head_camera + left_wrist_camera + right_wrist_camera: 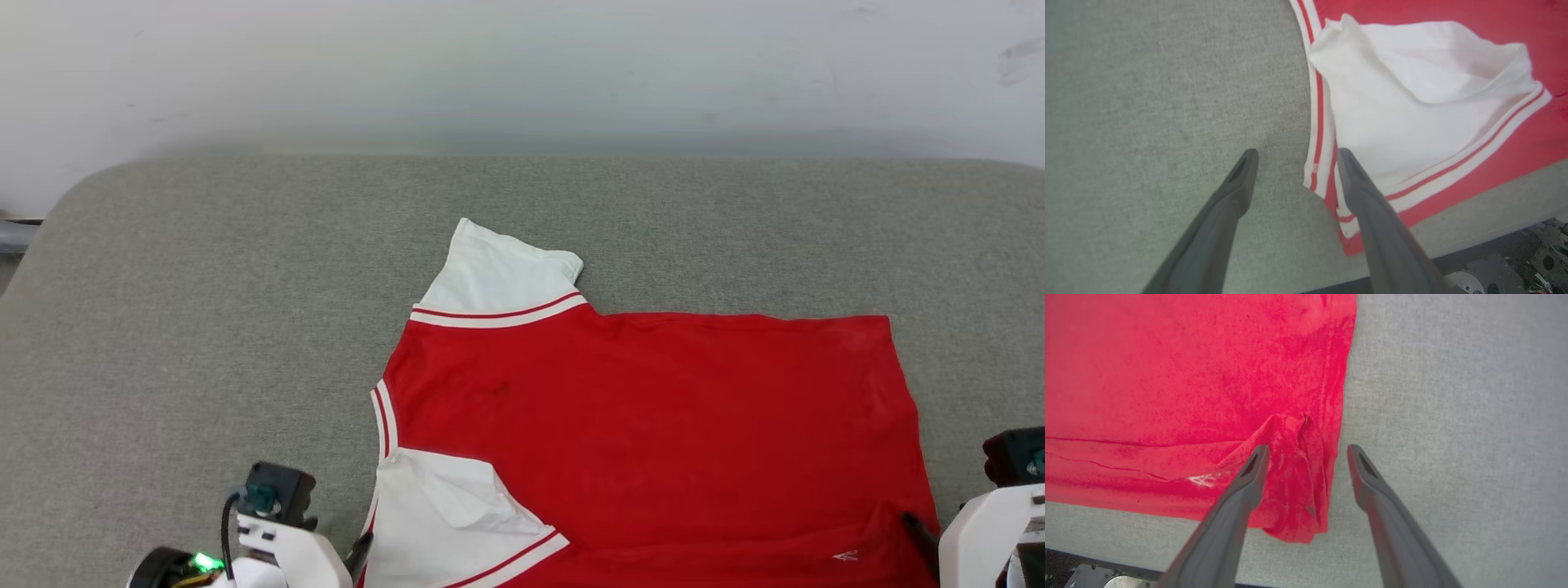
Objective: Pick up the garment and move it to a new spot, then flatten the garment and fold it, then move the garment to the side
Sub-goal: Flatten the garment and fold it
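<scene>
- While the garment (653,408) lies on the tabletop (204,286), the left claw (1297,152) gapes wide, striped trim between its fingers.
- The right claw (1308,447) gapes wide too, a rumpled corner between its fingers.

A grey fabric-covered bench (204,327) with a rounded far-left corner carries the garment (653,425), spread flat, plain red side up, near the front edge; one white sleeve points away, the other lies folded onto the red
</scene>
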